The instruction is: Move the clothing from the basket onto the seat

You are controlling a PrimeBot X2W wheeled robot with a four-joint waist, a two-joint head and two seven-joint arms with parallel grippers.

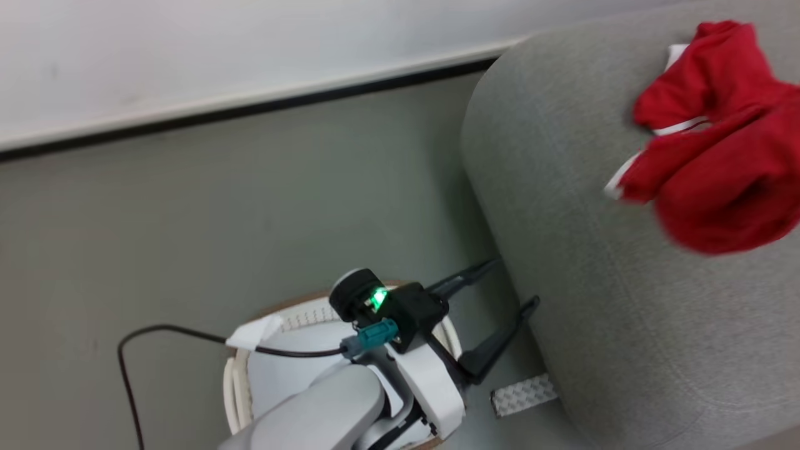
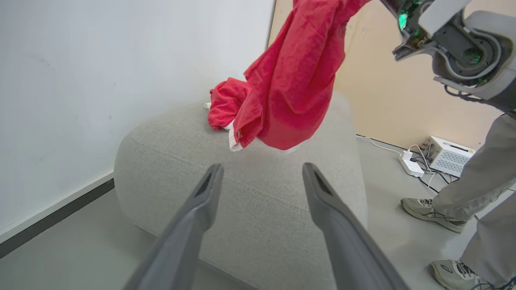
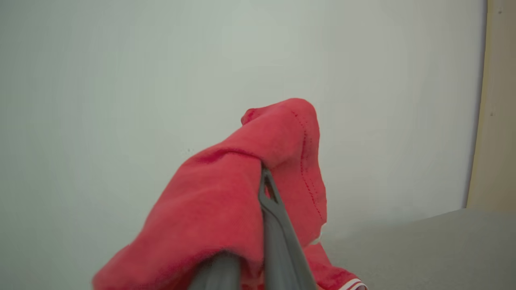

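Observation:
In the right wrist view my right gripper [image 3: 262,174] is shut on a red piece of clothing [image 3: 225,201] that drapes over its fingers [image 3: 278,237]. The left wrist view shows that garment [image 2: 294,80] hanging above the grey seat [image 2: 242,193], with a second red garment [image 2: 225,100] lying on the seat behind it. In the head view the held clothing [image 1: 725,194] is blurred over the seat [image 1: 594,250]. My left gripper [image 1: 509,287] stands open and empty beside the seat's edge, above the cream basket [image 1: 234,381]. The arm hides most of the basket's inside. The same open fingers [image 2: 209,189] point at the seat's side.
A person's legs and shoes [image 2: 431,209] stand on the floor to the right of the seat. Near them lie a power strip and a white box [image 2: 447,155]. A wall with a dark baseboard [image 1: 250,109] runs behind. A patterned strip [image 1: 522,395] lies on the floor.

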